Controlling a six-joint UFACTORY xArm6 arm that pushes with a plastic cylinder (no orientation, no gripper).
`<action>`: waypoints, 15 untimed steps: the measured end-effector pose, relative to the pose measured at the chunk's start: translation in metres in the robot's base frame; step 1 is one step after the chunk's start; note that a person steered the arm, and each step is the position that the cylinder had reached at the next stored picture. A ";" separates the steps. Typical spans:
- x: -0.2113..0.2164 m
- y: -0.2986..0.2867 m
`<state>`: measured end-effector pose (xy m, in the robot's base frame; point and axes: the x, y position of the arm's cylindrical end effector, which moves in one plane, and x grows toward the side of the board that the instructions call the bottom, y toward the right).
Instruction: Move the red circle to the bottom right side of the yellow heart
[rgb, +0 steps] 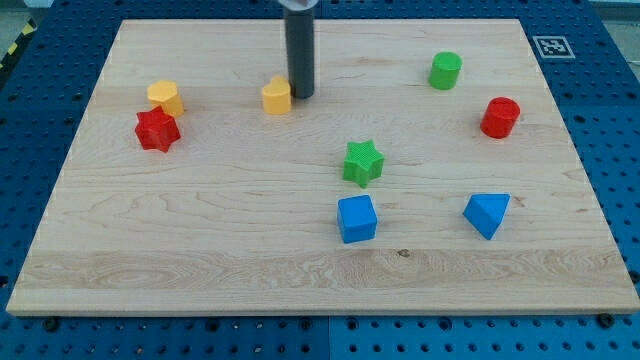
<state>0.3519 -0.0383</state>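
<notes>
My tip (300, 96), a bare rod with no claw, touches the upper-centre yellow block (277, 97), risking nudging it, far from the red circle (500, 117).

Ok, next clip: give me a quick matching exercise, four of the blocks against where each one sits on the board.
Blocks:
1. red circle
2. red star
3. blue cube
4. green cylinder

Places:
A. just below the green star
B. far on the view's right, below the green cylinder
C. near the view's top, right of my tip
D. on the view's left, touching the yellow block above it

Pairs: 1-B, 2-D, 3-A, 4-C
</notes>
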 end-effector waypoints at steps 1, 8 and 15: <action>0.021 -0.025; 0.130 0.317; 0.045 0.168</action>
<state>0.3964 0.1294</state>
